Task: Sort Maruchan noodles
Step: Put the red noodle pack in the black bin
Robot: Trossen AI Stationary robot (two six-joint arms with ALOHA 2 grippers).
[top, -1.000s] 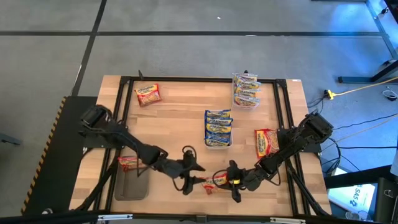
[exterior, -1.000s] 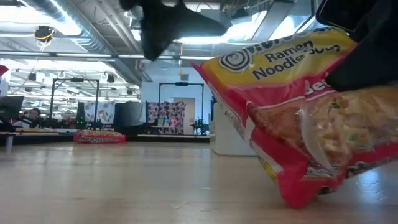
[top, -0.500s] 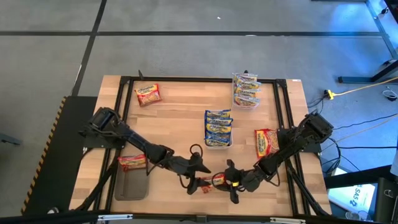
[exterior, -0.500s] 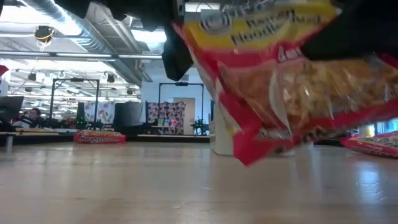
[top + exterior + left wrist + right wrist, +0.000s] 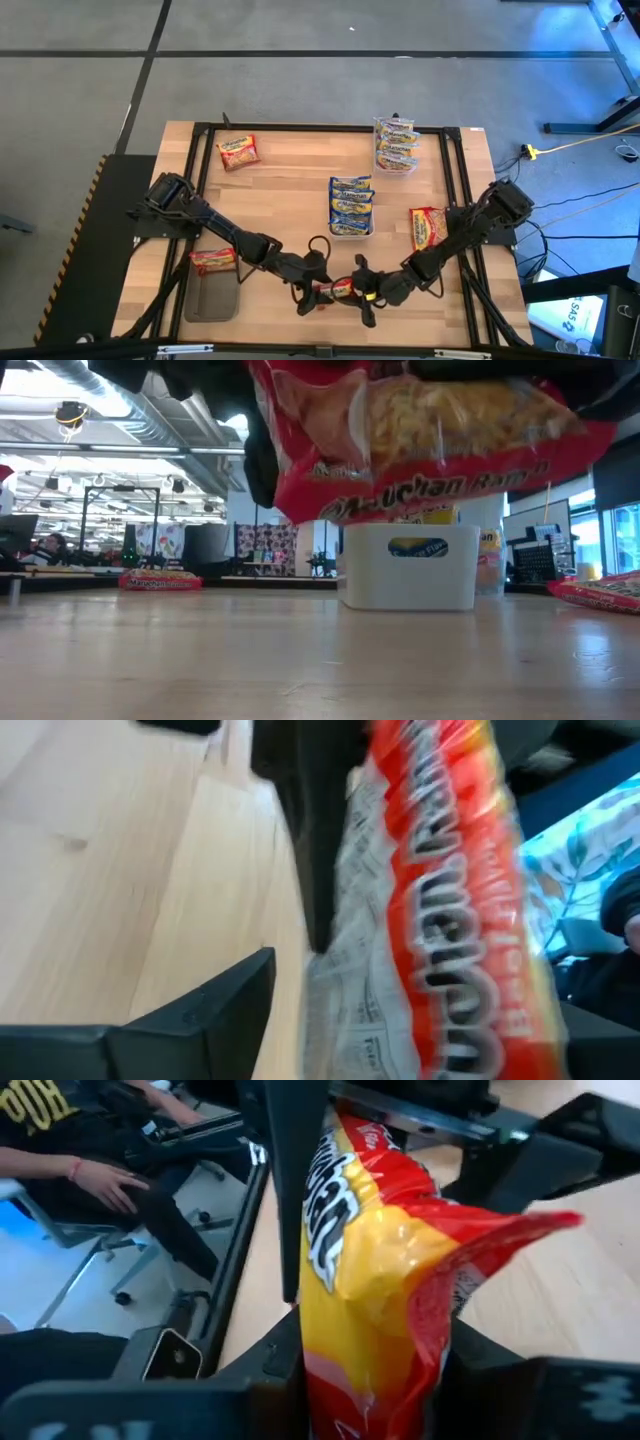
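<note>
From above, take the white tub (image 5: 350, 207) at the table's middle as your landmark. It holds a stack of blue-bordered packets (image 5: 350, 198). A clear tub (image 5: 396, 146) beyond it, toward the far right corner, holds more packets. A red packet (image 5: 427, 228) lies just right of the white tub, an orange one (image 5: 237, 151) sits well off near the far left corner, and another red one (image 5: 212, 260) rests on a dark tray (image 5: 210, 300) near the left front. So two bins look filled, and at least four packets are left to place, as I judge it. In front of the white tub, your two grippers meet over the held packet (image 5: 336, 290) — left gripper (image 5: 312, 282) on one side, right gripper (image 5: 364, 291) on the other.

At table height, the held packet (image 5: 430, 440) hangs clear above the wood, with the white tub (image 5: 410, 567) behind it. The table (image 5: 200, 660) is pale, smooth wood; beyond it you see an open workshop with ceiling lights.

In the left wrist view, the left fingers (image 5: 190, 1015) stand apart beside the packet (image 5: 440, 920), not yet clamped.

In the right wrist view, the right fingers (image 5: 285, 1200) pinch the packet (image 5: 380, 1300). A person (image 5: 100, 1160) sits beyond the table edge.
</note>
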